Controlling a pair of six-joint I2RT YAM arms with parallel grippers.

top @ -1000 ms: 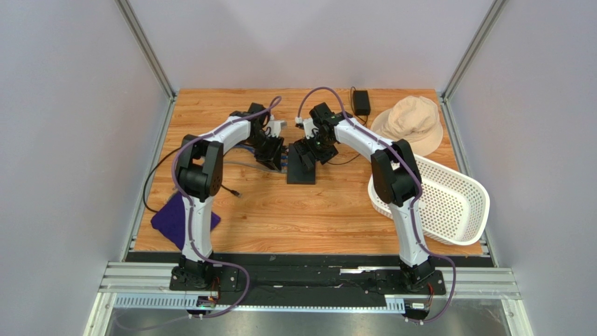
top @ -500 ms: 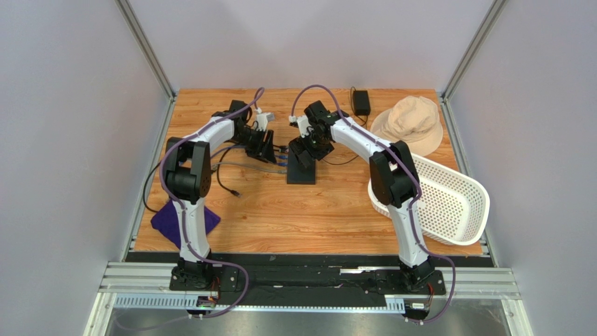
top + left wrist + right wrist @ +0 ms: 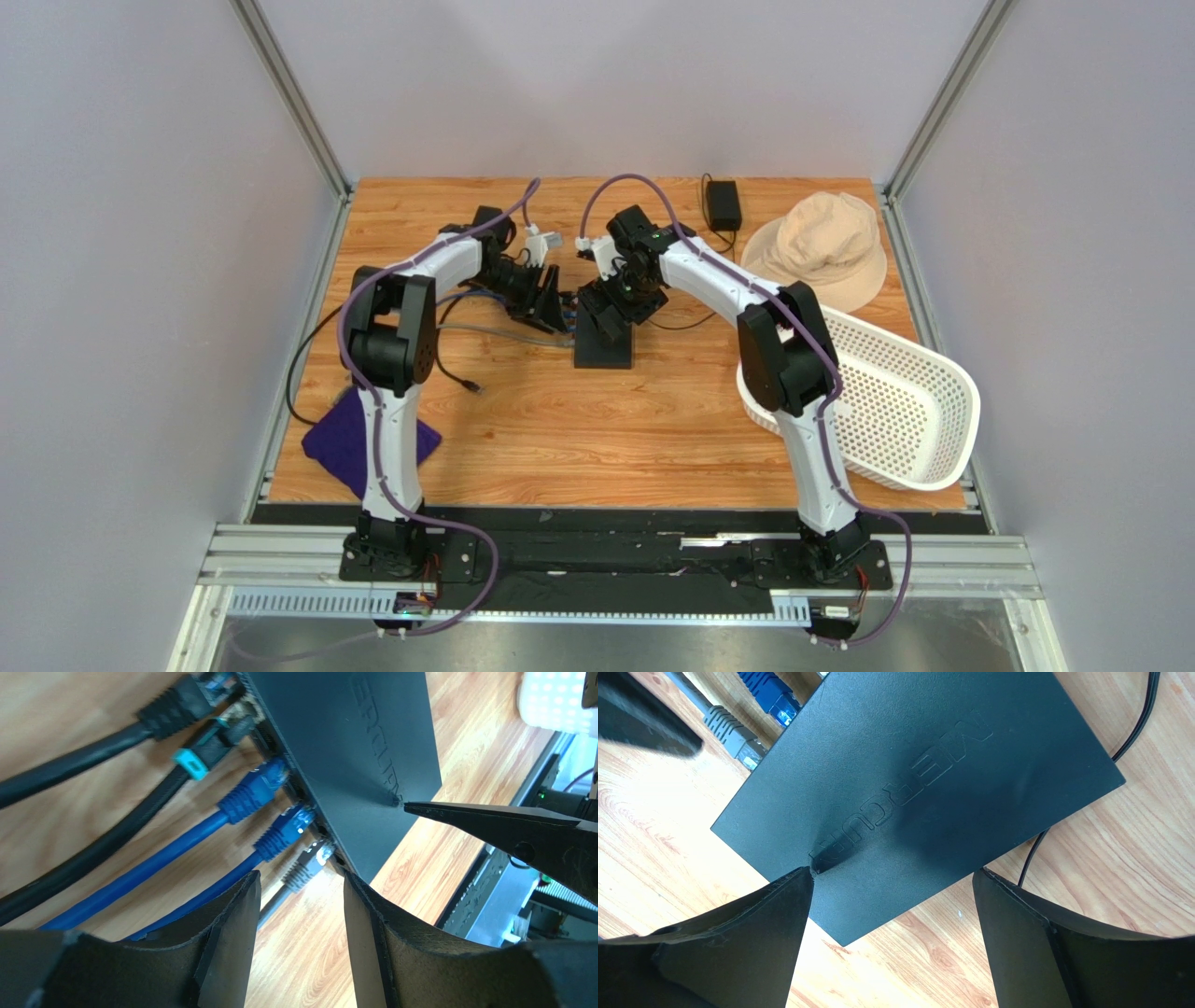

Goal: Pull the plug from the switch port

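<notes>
The switch [image 3: 605, 340] is a flat black box in the middle of the table, shown close in the left wrist view [image 3: 351, 749] and the right wrist view [image 3: 927, 777]. Several plugs sit in its port row: two black, two blue [image 3: 253, 792] and a grey plug [image 3: 307, 869] at the near end. My left gripper [image 3: 300, 878] is open, the grey plug just ahead of its gap and nothing between its fingers. My right gripper [image 3: 892, 876] is open above the switch's corner, one fingertip [image 3: 801, 878] touching the lid.
A small black adapter brick [image 3: 723, 205] sits at the back, a beige hat [image 3: 821, 245] to its right. A white perforated basket [image 3: 884, 406] stands at the right edge. A purple cloth [image 3: 351, 437] lies front left. A loose cable end [image 3: 471, 382] lies left of the switch.
My left gripper widened its jaws, drew back left from the ports, then came back toward them. The right arm shifted slightly left over the switch.
</notes>
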